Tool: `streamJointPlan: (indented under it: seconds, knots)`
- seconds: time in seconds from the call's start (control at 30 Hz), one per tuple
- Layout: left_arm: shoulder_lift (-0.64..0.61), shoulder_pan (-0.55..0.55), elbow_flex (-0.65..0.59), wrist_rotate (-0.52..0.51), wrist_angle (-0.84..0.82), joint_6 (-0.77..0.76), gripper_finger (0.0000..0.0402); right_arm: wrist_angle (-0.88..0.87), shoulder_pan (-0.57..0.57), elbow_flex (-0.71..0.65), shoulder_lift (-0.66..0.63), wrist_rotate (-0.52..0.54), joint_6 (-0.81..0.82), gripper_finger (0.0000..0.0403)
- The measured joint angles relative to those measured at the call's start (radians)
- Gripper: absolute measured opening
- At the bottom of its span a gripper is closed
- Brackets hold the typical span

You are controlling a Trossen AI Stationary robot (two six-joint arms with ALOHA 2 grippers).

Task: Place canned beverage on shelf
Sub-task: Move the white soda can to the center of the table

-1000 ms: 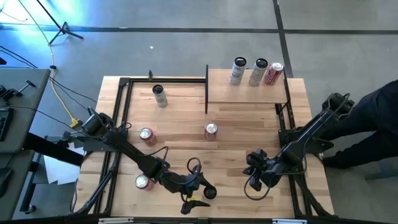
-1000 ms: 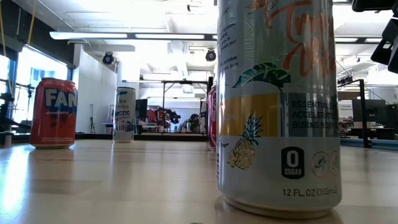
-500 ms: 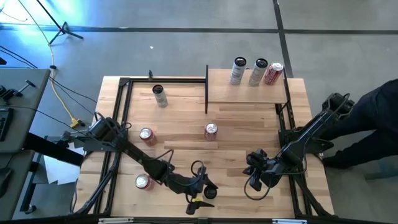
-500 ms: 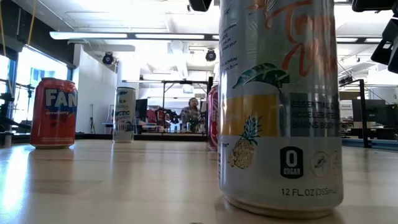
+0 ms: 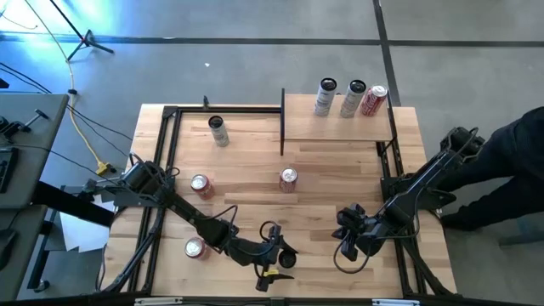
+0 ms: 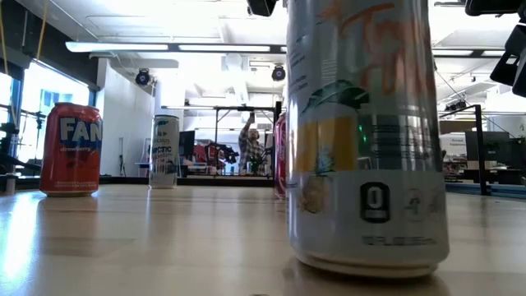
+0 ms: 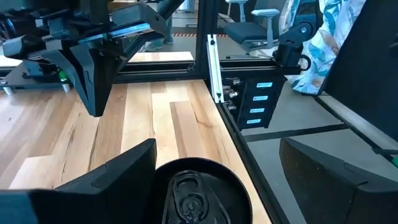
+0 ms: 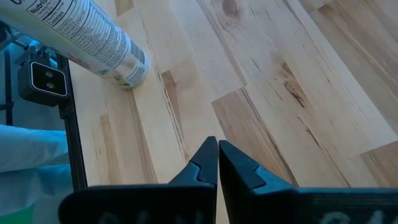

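Since a second ago the left gripper (image 5: 280, 259) has shifted a little sideways and now straddles the tall pineapple-print can (image 6: 366, 140), whose label has turned and blurs in the low view. Its fingers (image 7: 112, 180) stand partly open on either side of the can's dark top (image 7: 202, 190); whether they press it I cannot tell. That can stands upright close to the near edge, with bare wood on both sides of it.

Going left to right in the high view: 1 red can (image 5: 197, 248) stands near the left front corner beside the black frame rail, another red can (image 5: 201, 185) farther in, and a pale slim can (image 5: 218, 131) toward the back. A 3rd red can (image 5: 289, 179) stands alone mid-bench, with open wood all around it.

On the back right sits the shelf (image 5: 336, 127), a light-wood board with black posts; 3 cans (image 5: 350, 99) line its far edge and its front part is bare.

Right of the held can, the right gripper (image 5: 353, 234) hovers near the front right corner, its fingers (image 8: 205, 163) pressed together on nothing. A person's dark trouser legs show beyond the right edge.
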Motion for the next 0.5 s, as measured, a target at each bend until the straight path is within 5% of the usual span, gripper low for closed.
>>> streamJointPlan:
  seconds: [0.5]
  knots:
    - [-0.04, -0.02, -0.002, -0.026, -0.062, -0.029, 0.0317, 0.0, 0.0, 0.0, 0.0, 0.0, 0.0, 0.0]
